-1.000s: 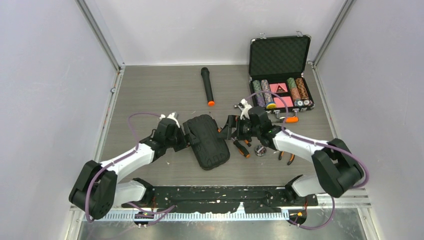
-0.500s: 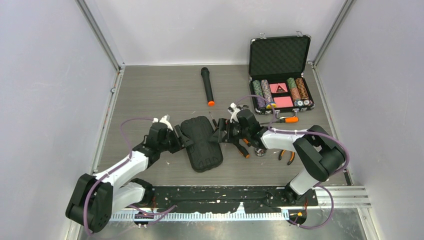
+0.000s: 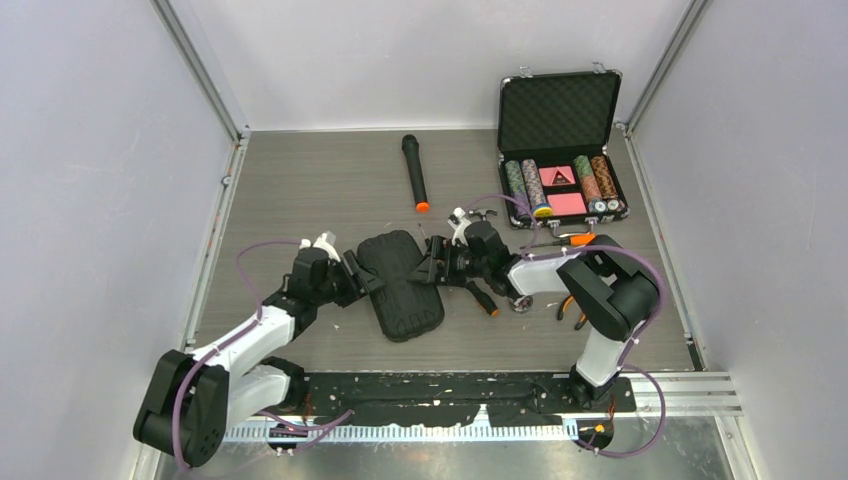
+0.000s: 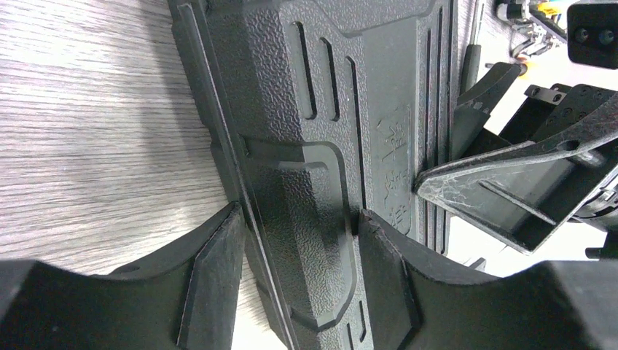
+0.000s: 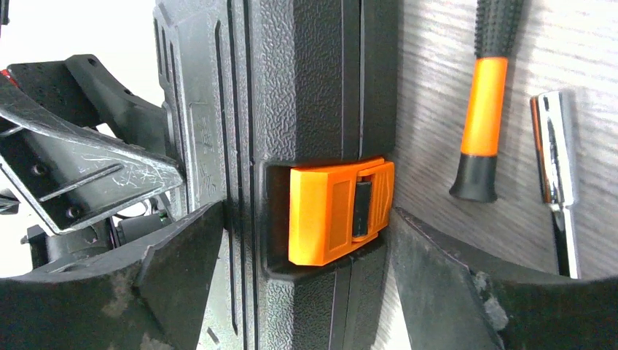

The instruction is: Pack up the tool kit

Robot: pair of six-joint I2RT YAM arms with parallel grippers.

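I see the flat black ribbed plastic tool case (image 3: 400, 288) lying shut near the middle of the grey wooden table (image 3: 300, 180), its orange latch (image 5: 335, 211) looking fastened. Loose at its 3 o'clock lie an orange-and-black screwdriver (image 3: 483, 298), orange-handled pliers (image 3: 572, 312) and an orange-and-black hammer handle (image 5: 484, 95). I judge nothing is visibly packed: the case needs opening and the tools slotting in. The left pincer (image 3: 352, 280), at the case's 9 o'clock, is about half spread and appears to clamp the case's edge, a finger on each face. The right pincer (image 3: 437, 270), at 3 o'clock, is wide open around the latch edge, just starting to close.
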